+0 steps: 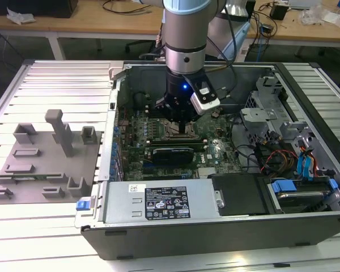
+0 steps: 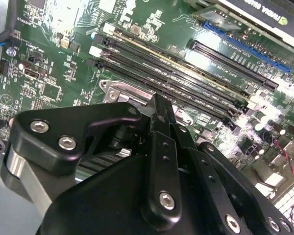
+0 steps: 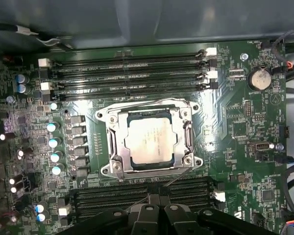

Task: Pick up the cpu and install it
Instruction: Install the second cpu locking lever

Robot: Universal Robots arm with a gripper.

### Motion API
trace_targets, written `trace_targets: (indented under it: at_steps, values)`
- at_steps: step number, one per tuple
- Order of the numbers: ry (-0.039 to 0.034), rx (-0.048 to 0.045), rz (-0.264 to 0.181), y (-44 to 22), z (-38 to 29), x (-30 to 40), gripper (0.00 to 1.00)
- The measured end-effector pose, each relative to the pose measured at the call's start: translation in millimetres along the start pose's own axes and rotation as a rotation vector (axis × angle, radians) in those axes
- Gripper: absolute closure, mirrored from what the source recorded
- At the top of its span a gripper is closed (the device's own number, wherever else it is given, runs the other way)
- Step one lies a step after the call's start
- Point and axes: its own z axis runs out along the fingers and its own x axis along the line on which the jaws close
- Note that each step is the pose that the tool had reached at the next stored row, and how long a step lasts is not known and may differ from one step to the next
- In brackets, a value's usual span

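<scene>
The cpu lay flat inside the socket frame on the motherboard, its silvery lid level and square to the frame's opening in the first wrist view, with memory slots running along both sides of the socket. The arm hung over that part of the open computer case in the exterior view, with the pincer low above the board. In the second wrist view the pincer's fingers looked drawn close together with nothing visible between them, though their tips were hidden behind the black linkage, so I could not tell for certain whether they were closed. It appeared to have hold of nothing, since the chip sat apart from the fingers.

Judging from this, the chip was already placed and the work stood at seating. To do that well, the chip should rest evenly on all four edges with no corner riding up on the frame, and any contact should be straight down and light, because a tilted press could bend the contacts beneath. The grey fixture with upright blocks stood on the desk well apart, on the exterior view's left.
</scene>
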Motion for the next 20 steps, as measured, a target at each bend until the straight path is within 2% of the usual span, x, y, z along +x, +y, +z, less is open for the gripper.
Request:
trace_targets:
  at_steps: [4,14,20]
  values:
    - [-0.0016,0.0000,-0.023,-0.4,0.2,4.3,0.89]
    - [-0.0018,0.0001,-0.023,-0.4,0.2,4.9,0.89]
    - [-0.0050,0.0000,-0.023,-0.8,0.5,10.4,0.89]
